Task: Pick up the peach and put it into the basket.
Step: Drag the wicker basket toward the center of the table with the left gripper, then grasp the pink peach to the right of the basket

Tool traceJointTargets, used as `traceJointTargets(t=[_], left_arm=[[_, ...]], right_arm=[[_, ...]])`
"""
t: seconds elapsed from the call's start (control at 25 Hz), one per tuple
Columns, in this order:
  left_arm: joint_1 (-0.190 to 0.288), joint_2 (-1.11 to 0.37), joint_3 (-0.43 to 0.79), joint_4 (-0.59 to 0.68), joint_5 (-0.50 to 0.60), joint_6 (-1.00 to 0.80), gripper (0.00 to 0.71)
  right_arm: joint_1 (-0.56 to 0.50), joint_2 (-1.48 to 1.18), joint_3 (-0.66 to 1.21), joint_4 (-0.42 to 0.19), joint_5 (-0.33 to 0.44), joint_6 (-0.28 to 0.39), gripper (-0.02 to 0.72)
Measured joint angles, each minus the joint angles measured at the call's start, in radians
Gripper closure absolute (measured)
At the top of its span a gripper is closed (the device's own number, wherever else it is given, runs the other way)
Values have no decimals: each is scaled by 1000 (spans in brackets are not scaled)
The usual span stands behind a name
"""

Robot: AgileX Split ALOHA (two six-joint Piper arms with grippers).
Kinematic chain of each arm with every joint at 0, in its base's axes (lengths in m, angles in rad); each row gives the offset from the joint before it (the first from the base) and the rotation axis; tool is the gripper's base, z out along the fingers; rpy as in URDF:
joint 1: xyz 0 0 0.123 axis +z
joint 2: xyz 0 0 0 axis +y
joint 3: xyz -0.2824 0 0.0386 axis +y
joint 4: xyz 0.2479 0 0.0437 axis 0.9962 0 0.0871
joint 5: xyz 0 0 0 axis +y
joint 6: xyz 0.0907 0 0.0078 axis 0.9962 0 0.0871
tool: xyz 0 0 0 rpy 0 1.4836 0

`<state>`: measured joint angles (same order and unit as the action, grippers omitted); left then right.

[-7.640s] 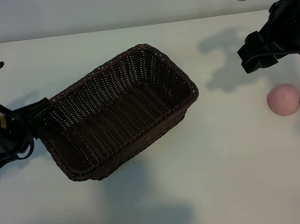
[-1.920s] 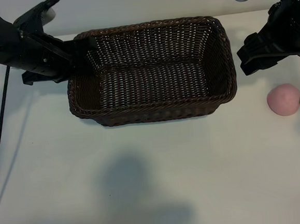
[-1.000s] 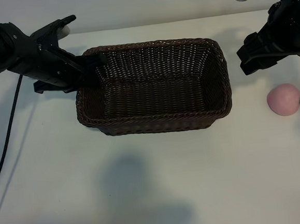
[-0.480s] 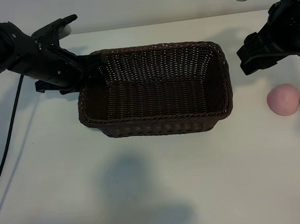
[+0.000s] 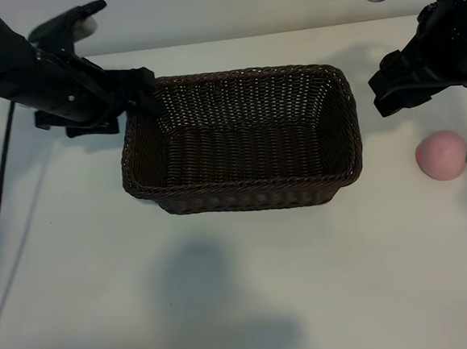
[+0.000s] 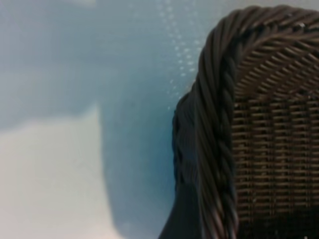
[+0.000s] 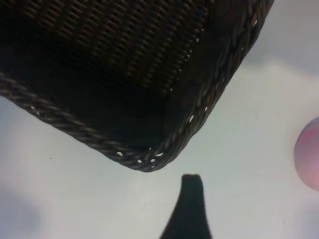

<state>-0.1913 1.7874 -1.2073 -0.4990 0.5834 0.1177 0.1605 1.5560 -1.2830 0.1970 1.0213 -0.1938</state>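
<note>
exterior view: woven wicker basket (image 5: 242,186), rectangular, braided rim; smooth round peach (image 5: 441,156) apart.

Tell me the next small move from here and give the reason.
Probably the right gripper should drop toward the peach. The peach lies on the table right of the basket, not yet picked up, and the right gripper hangs closed just above and left of it. The left gripper sits at the basket's far-left corner, much farther from the fruit.

No legible text, labels, brands, numbers or signs anywhere in these views.
</note>
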Motion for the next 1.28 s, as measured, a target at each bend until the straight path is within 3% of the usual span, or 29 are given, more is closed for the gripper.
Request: traceJointTargets(t=[0.24, 0.44, 0.8, 0.96, 1.28], left_arm=[[7, -139, 0, 126, 60, -37, 69], [71, -272, 0, 136, 127, -16, 86], [325, -565, 0, 174, 239, 27, 114], [407, -667, 0, 187, 286, 48, 114], [417, -862, 13, 200, 297, 59, 117]], right_arm=[[0, 0, 0, 0, 0, 0, 108], [0, 0, 0, 0, 6, 0, 108], [0, 0, 0, 0, 8, 0, 108], [0, 0, 0, 0, 6, 0, 108], [0, 0, 0, 0, 5, -2, 108]])
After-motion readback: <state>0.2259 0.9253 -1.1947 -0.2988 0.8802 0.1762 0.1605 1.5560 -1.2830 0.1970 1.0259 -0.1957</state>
